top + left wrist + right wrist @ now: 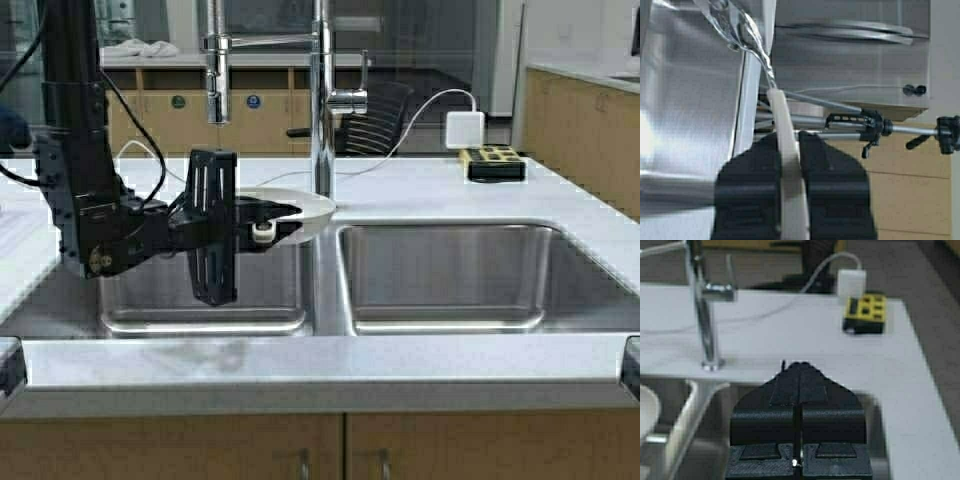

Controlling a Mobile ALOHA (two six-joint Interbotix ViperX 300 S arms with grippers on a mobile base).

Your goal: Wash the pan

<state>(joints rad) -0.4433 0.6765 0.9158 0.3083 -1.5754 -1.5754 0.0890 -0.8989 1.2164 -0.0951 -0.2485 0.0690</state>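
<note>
The pan point(308, 206) is off-white and hangs roughly level over the back of the left sink basin point(270, 290), beside the tap's base. My left gripper point(262, 224) comes in from the left and is shut on the pan. In the left wrist view the pan point(784, 125) runs as a pale strip between the two black fingers point(747, 190) of the left gripper point(790, 137). My right gripper point(799, 366) is shut on nothing, in front of the right sink basin point(872, 410). An edge of the pan point(646, 410) shows in the right wrist view.
A tall steel tap point(322, 100) stands between the basins, and its pull-down sprayer point(217, 85) hangs over the left one. The right basin point(450, 270) holds nothing. A yellow power strip point(492, 162) and a white adapter point(465, 128) lie on the counter behind.
</note>
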